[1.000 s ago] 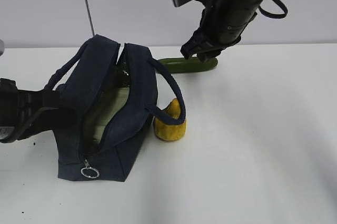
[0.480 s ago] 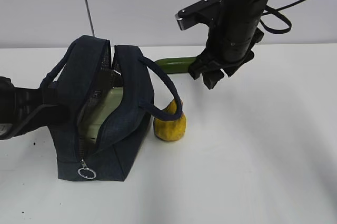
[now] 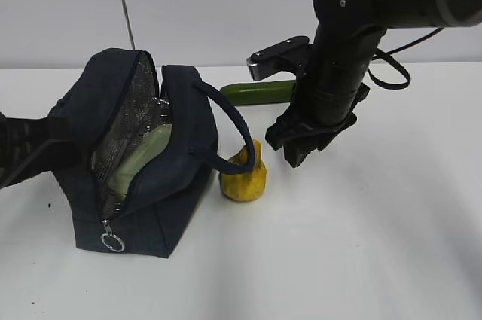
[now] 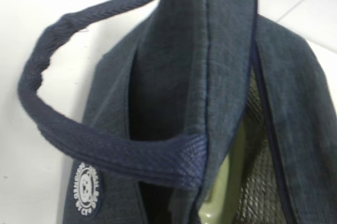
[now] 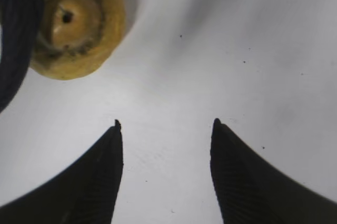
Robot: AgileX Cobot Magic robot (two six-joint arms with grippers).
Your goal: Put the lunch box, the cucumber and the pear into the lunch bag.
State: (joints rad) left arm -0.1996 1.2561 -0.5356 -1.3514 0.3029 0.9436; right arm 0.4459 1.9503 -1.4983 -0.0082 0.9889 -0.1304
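The navy lunch bag (image 3: 177, 147) stands unzipped at the left, its mouth gaping and silver lining showing. Inside lies the lunch box (image 3: 143, 156), its pale green lid also in the left wrist view (image 4: 227, 182). My left gripper (image 3: 45, 150) is against the bag's left side; its fingers are hidden by fabric, and the bag leans toward it. The yellow pear (image 3: 243, 177) stands by the bag's right wall, under the right handle (image 3: 230, 120). The cucumber (image 3: 256, 92) lies behind it. My right gripper (image 3: 295, 156) hangs open just right of the pear (image 5: 79, 23), nothing between its fingers (image 5: 166, 124).
The white table (image 3: 376, 245) stretches right and forward of the pear. The zipper's silver ring (image 3: 113, 242) hangs at the bag's near end. A thin pole (image 3: 124, 4) rises behind the bag. The right arm (image 3: 354, 41) towers over the cucumber's right end.
My right gripper came from over the cucumber forward and down beside the pear, its jaws wider. The bag's left side was drawn left, so its mouth gapes more.
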